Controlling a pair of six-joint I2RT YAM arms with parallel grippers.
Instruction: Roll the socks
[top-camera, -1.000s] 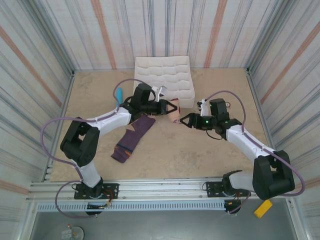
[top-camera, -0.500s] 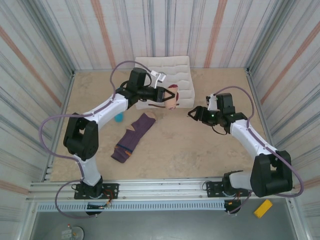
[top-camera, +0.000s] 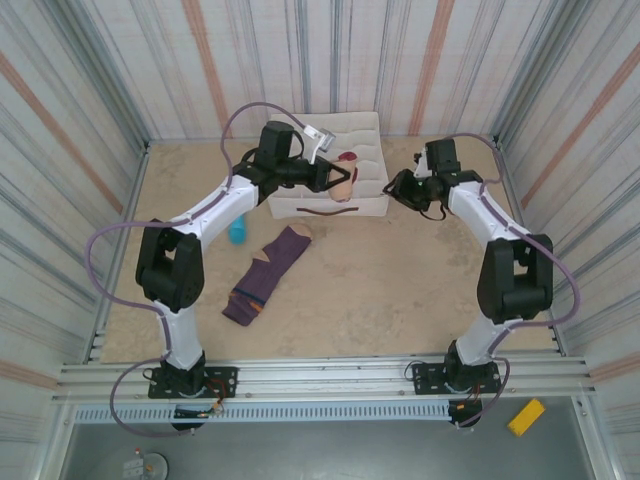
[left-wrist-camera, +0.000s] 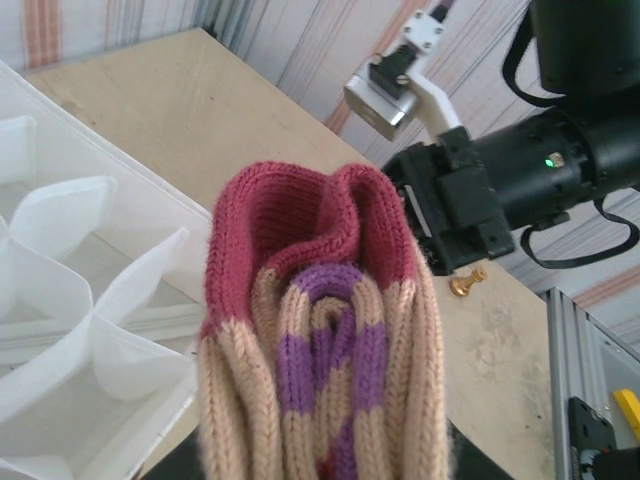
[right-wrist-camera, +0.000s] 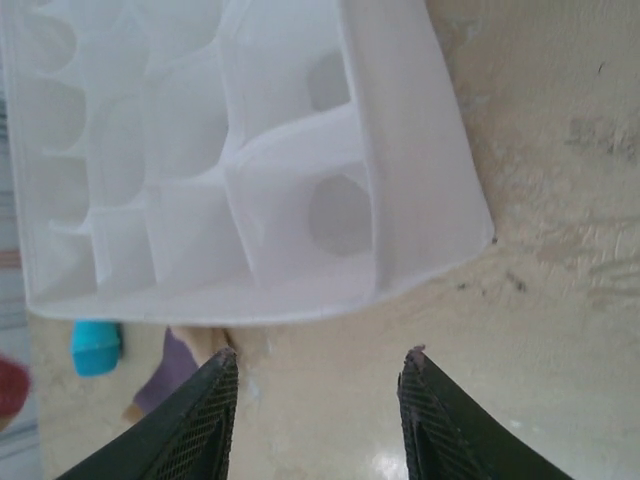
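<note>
Beige sock (left-wrist-camera: 320, 330) clenched in left claw (top-camera: 337, 187); wrist view adds purple stripes; right claw (right-wrist-camera: 319, 356) hangs released

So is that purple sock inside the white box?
No, the purple sock lies flat on the table, apart from the box.

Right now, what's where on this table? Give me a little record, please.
Left gripper: shut on the beige sock, bunched up, held over the organizer
Right gripper: open, holding nothing, beside the organizer's right corner
Organizer: white, many compartments, far side of table
Purple sock: lying flat on table, untouched
Blue cylinder: on table, left of purple sock
</note>
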